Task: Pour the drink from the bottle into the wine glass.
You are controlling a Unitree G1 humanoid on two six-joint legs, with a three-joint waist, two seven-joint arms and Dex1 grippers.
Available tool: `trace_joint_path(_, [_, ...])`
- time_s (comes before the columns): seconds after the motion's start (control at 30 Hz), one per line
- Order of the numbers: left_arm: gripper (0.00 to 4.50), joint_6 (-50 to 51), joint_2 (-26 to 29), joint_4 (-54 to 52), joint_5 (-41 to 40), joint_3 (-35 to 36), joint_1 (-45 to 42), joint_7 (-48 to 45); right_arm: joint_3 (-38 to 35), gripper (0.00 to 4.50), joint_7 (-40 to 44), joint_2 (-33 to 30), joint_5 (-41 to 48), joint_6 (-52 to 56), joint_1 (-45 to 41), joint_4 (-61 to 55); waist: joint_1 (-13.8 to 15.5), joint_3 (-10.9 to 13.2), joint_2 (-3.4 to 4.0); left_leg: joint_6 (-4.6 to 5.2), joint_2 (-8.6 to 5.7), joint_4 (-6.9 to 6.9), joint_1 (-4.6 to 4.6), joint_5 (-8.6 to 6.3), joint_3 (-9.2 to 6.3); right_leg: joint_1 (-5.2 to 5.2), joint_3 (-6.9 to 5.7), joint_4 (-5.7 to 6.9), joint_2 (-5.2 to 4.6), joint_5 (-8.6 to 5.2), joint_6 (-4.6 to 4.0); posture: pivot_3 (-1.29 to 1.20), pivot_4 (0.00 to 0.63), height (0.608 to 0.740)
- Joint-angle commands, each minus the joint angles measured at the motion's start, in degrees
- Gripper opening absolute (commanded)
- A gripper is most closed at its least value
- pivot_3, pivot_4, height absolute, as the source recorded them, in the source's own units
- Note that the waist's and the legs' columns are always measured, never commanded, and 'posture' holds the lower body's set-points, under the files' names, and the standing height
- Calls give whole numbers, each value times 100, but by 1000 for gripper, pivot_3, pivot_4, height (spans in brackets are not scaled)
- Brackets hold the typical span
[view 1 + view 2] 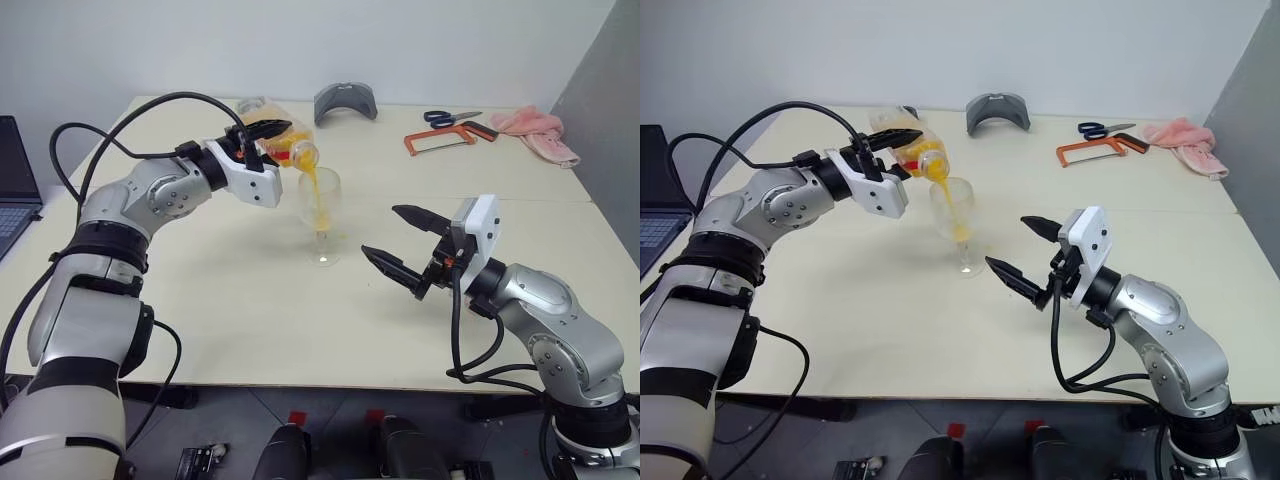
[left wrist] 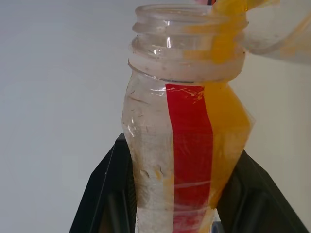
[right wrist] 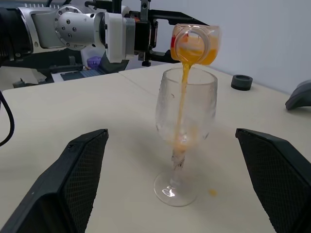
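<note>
Left gripper (image 1: 262, 133) clamped on tipped bottle (image 1: 285, 148), drink (image 1: 318, 195) streaming into wine glass (image 1: 322, 210); right gripper (image 1: 402, 242) spread, idle. Next: hold tilt, then level off.

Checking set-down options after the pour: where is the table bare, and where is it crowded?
Bare: the table near edge, left of the wine glass. Crowded: far right, with hacksaw, scissors and pink cloth. The open right gripper flanks the glass.

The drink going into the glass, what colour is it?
Orange-yellow. The drink shows best in the right wrist view, streaming from the bottle.
</note>
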Motion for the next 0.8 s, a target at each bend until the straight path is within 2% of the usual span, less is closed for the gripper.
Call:
trace_joint_path(0.03, [1670, -70, 151, -14, 26, 11, -268, 219, -47, 4500, 8, 16, 87, -48, -54, -104, -1, 0, 0, 0, 0, 0, 0, 0, 1, 0, 1, 0, 0, 0, 0, 0, 150, 740])
trace_joint_path(0.8, [1670, -83, 249, 231, 388, -235, -589, 689, 55, 4500, 31, 37, 7, -75, -152, -56, -2, 0, 0, 0, -1, 2, 2, 0, 2, -1, 1, 7, 0, 0, 0, 0, 150, 740])
